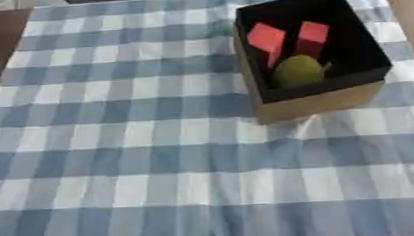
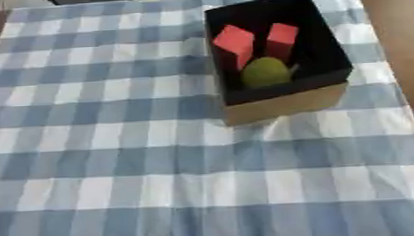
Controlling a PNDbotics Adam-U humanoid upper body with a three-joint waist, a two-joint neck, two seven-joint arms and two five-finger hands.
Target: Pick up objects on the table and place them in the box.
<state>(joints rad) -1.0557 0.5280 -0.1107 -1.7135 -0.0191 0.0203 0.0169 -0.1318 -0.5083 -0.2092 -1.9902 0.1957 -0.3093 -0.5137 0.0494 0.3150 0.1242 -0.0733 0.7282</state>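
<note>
Neither of the robot's hands shows in either view, so whether their fingers are wide, narrow or holding anything cannot be told; both arms are out of sight, off the edges of the scene.

The work itself sits at the far right: the box (image 1: 319,102), tan cardboard outside and black within, stands open-topped on the blue-and-white checked cloth (image 1: 116,159). Inside it are two red blocks (image 1: 266,40), leaning on end against each other or against the far walls, and a round olive-green object (image 1: 298,71) that rests at the near side of the box floor, just beside or touching the blocks. Its shape suggests a fruit, but that is only a guess. They appear to lie as they fell, which would explain the tilt of the blocks; nothing props them but the walls and one another.

No loose object is visible on the cloth, so the task seems finished or close to it, as far as these views reach.

The box walls rise well above the contents, so anything lowered in must clear the rim first. The near and left parts of the cloth give wide, open room for an arm to travel. To the right, the cloth edge and the brown table (image 2: 400,41) lie near the box, leaving less margin there.
</note>
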